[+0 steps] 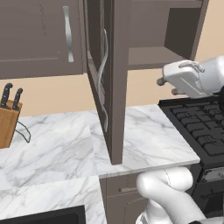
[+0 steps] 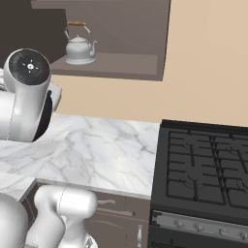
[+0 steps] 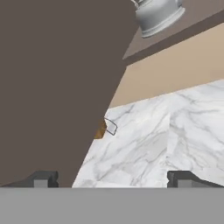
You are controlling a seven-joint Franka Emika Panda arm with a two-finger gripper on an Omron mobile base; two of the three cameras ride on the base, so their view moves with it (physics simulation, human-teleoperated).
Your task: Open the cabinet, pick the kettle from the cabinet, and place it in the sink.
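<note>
- The cabinet (image 1: 109, 83) door is seen swung out edge-on in the centre of the left base view, its curved handle (image 1: 102, 65) facing left; the shelf behind it is thereby exposed, so the opening step is judged done.
- One kettle (image 2: 80, 46) is recorded upright on the open shelf, upper left of the right base view; its base also appears at the top of the hand view. It is not yet touched.
- The jaws (image 3: 113, 178) are noted spread wide, gripping nothing, low in the hand view beside the door's brown face, probably readied for the kettle.
- One corner of the sink (image 1: 48, 215) is seen at the lower left of the left base view, sunk in the marble tabletop (image 1: 148, 140).
- Counted: two cabinet handles, one knife block (image 1: 8, 116) with two knives, one stove (image 2: 203, 167).
</note>
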